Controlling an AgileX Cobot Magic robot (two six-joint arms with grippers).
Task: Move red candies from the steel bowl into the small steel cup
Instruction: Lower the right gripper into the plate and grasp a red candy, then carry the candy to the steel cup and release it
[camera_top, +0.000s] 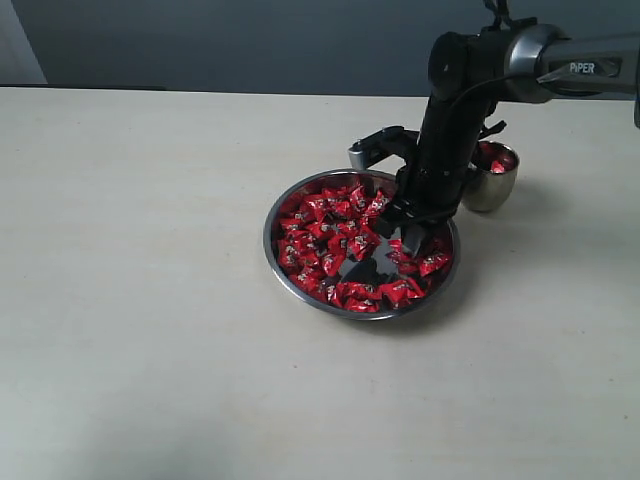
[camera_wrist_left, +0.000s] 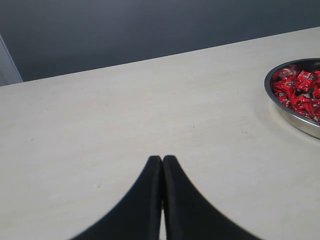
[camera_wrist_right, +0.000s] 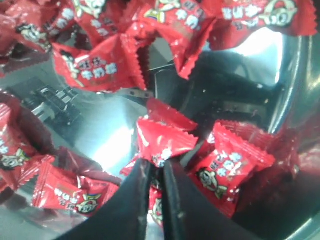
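Red candy (camera_wrist_right: 165, 140) was pinched by its wrapper edge in right gripper (camera_wrist_right: 157, 164), low in steel bowl (camera_top: 270, 245); grip looked thin, so a slow lift toward small steel cup (camera_top: 488, 190) seemed wise. Left gripper (camera_wrist_left: 162, 161) sat closed, empty

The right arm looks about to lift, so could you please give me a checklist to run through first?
1. Right gripper pinched on a candy: ok.
2. Only one candy caught: cannot tell; others press close.
3. Cup upright beside the bowl: ok.
4. Room left in cup: cannot tell; partly hidden.
5. Left gripper shut, away from the bowl: ok.
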